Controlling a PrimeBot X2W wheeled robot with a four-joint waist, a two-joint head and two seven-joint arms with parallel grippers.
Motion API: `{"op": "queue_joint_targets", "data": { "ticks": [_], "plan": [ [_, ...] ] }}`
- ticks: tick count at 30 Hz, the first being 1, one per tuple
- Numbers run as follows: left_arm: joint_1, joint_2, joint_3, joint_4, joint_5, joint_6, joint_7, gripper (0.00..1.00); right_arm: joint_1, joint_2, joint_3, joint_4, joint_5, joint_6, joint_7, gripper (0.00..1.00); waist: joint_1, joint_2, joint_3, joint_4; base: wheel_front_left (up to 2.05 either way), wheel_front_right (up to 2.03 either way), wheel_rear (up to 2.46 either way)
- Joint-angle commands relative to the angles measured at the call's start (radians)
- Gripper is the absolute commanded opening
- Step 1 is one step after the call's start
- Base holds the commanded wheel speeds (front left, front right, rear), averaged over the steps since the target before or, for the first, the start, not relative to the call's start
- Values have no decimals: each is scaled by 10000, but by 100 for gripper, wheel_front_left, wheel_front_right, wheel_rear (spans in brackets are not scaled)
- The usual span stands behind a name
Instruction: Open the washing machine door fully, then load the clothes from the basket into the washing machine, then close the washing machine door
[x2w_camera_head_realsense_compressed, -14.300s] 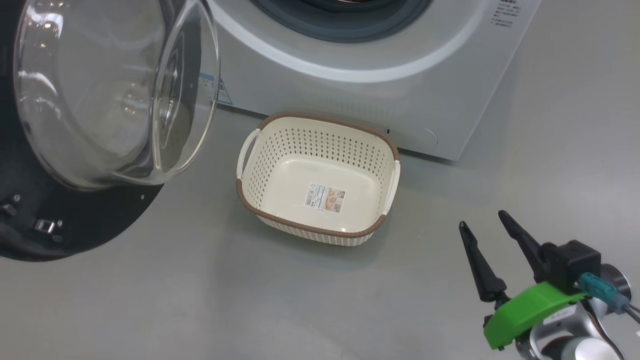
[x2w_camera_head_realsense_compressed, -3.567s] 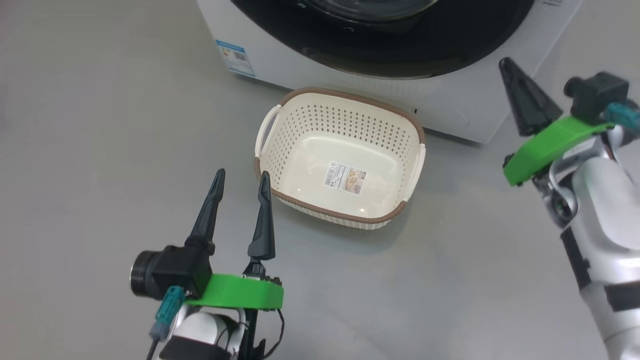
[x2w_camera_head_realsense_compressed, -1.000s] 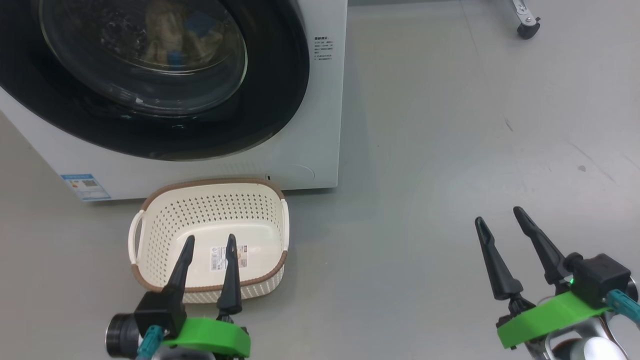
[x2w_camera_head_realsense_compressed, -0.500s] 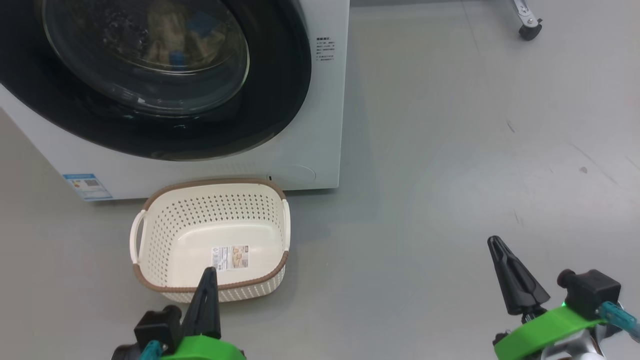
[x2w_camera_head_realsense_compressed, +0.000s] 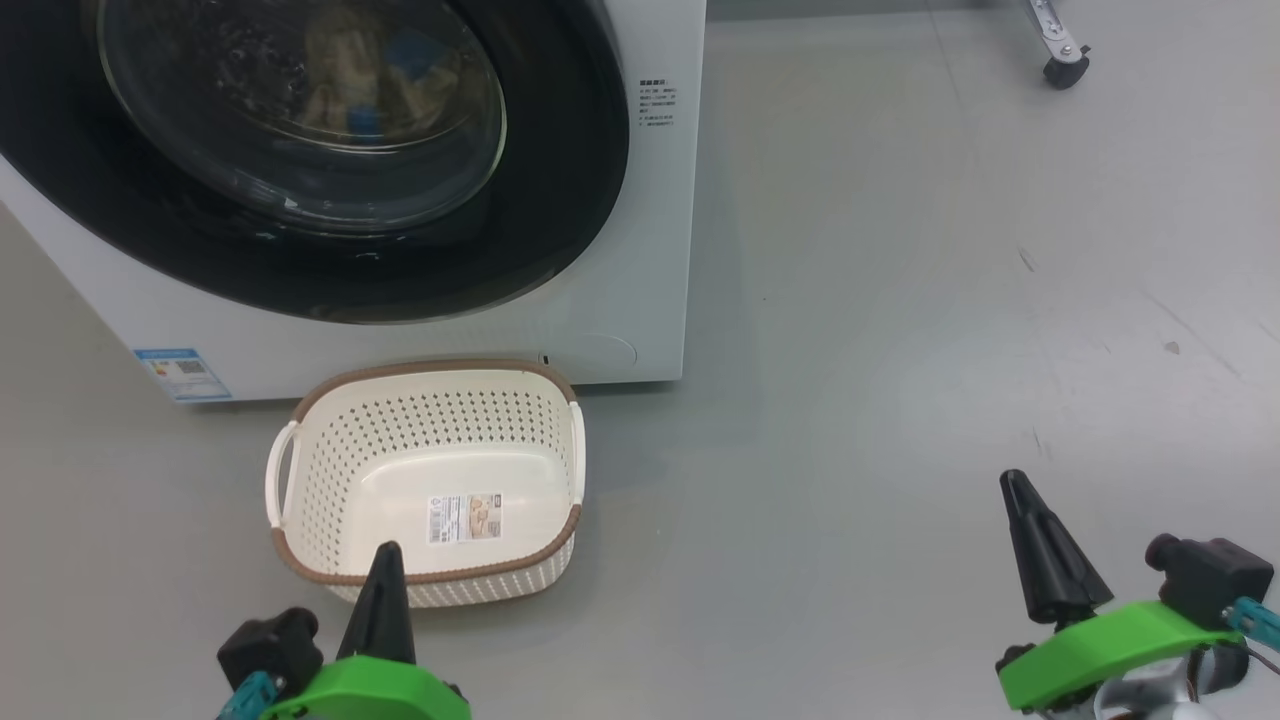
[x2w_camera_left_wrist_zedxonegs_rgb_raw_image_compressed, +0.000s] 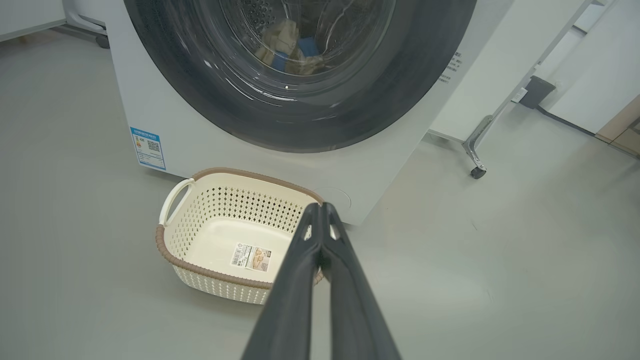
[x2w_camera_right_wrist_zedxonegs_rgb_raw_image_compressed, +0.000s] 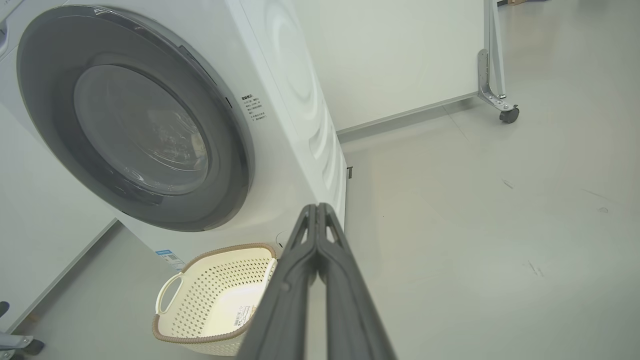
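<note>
- I see grey floor (x2w_camera_head_realsense_compressed: 900, 300) and a wheeled white panel (x2w_camera_right_wrist_zedxonegs_rgb_raw_image_compressed: 400, 50).
- The empty basket (x2w_camera_head_realsense_compressed: 440, 430) sits by the washing machine (x2w_camera_head_realsense_compressed: 655, 250); door (x2w_camera_head_realsense_compressed: 570, 200) shut, clothes (x2w_camera_left_wrist_zedxonegs_rgb_raw_image_compressed: 287, 45) inside.
- Both my jaws are pressed together, empty.

The left gripper (x2w_camera_head_realsense_compressed: 386, 560) sits at the lower left, its two dark fingers pressed together, pointing up. The right gripper (x2w_camera_head_realsense_compressed: 1017, 494) sits at the lower right, fingers likewise closed tip to tip, tilted slightly leftward
</note>
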Motion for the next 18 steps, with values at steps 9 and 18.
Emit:
{"op": "queue_joint_targets", "data": {
  "ticks": [9, 18],
  "plan": [
    [-430, 59, 519, -196, -1326, -247, 292, 0, -617, -230, -51, -63, 1513, 8, 169, 0, 0, -1, -54, 57, 0, 0, 0],
    [-440, 58, 784, -178, -2205, -382, 497, 0, -736, -266, -87, 97, 2491, 10, 305, 0, 0, -1, -94, 98, 0, 0, 0]
  ]
}}
